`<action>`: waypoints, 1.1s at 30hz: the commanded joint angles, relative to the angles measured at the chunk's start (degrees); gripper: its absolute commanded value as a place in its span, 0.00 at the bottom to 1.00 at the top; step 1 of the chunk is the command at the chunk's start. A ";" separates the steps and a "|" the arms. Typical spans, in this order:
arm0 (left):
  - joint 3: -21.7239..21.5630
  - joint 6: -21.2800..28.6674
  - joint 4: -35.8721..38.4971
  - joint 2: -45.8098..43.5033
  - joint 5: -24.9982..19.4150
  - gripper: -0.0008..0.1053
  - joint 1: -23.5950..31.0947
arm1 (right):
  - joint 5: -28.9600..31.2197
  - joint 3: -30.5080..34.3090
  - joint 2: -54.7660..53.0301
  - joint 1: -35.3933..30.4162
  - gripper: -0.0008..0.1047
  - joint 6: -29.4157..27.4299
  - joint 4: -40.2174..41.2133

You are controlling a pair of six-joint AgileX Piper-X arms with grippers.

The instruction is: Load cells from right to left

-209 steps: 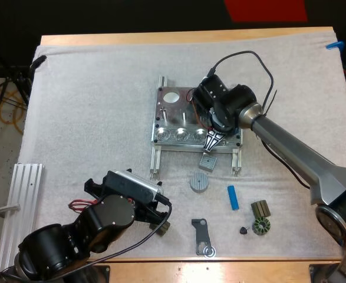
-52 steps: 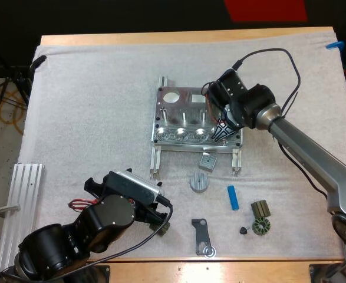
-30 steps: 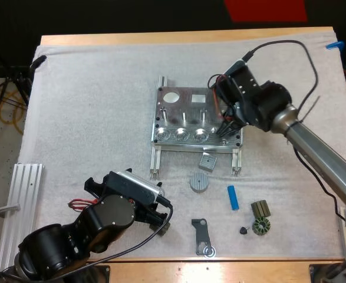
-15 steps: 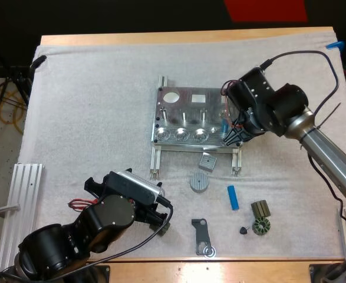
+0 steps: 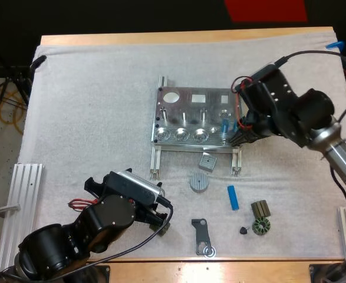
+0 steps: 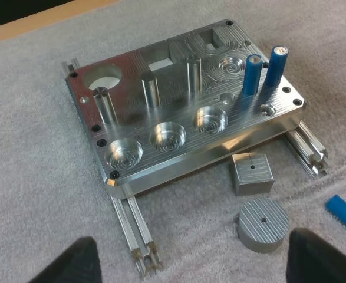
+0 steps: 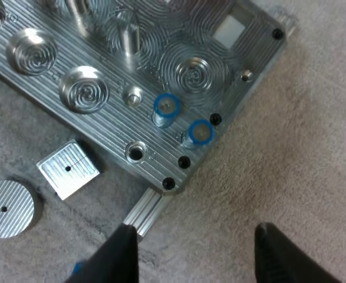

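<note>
The metal fixture (image 5: 187, 118) sits mid-mat. Two blue cylinders (image 6: 253, 75) (image 6: 277, 66) stand upright in holes at its right end; from above their tops (image 7: 167, 106) (image 7: 201, 132) show side by side. One of them (image 5: 224, 125) is visible in the high view, just left of my right gripper (image 5: 239, 135). That gripper (image 7: 199, 256) is open, with nothing between its fingers, beyond the fixture's right corner. A loose blue cylinder (image 5: 233, 197) lies on the mat in front. My left gripper (image 6: 202, 265) is open, high up on the near side of the fixture.
A grey metal cube (image 5: 208, 161) and a ribbed disc (image 5: 199, 182) lie in front of the fixture. A black bracket (image 5: 203, 236), a small dark knob (image 5: 243, 230) and two dark wound parts (image 5: 260, 217) lie near the front edge. An aluminium rail (image 5: 19, 206) is at the left.
My right gripper has drawn away to the right, off the fixture, leaving the blue cylinders standing at its right end. The left arm has not moved.
</note>
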 commanded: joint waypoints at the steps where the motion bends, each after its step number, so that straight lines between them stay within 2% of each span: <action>1: -0.29 -0.10 -0.04 -0.29 -1.34 0.62 -0.01 | -0.38 -0.25 -1.31 0.03 0.43 0.04 1.03; 9: -0.29 -0.10 -0.04 -0.29 -1.34 0.62 -0.01 | -0.38 1.36 -5.00 0.03 0.43 0.04 2.11; 14: -0.29 0.05 -0.04 -0.29 -1.10 0.62 -0.01 | -0.38 5.03 -7.61 0.03 0.43 -0.13 2.98; 20: -0.29 2.44 -0.04 -0.29 -0.92 0.62 -0.01 | -0.38 10.60 -11.41 0.03 0.43 -0.13 4.10; 27: -0.29 9.51 -0.04 -0.29 -0.80 0.62 -0.01 | 0.31 14.22 -16.16 0.03 0.43 1.58 7.19; 29: -0.29 12.36 -0.04 -0.29 0.16 0.62 -0.01 | 0.31 14.27 -17.29 0.03 0.43 2.77 8.10; 33: -0.29 20.83 -2.28 -0.29 4.96 0.62 -0.01 | 0.31 14.27 -20.27 0.03 0.43 4.96 9.47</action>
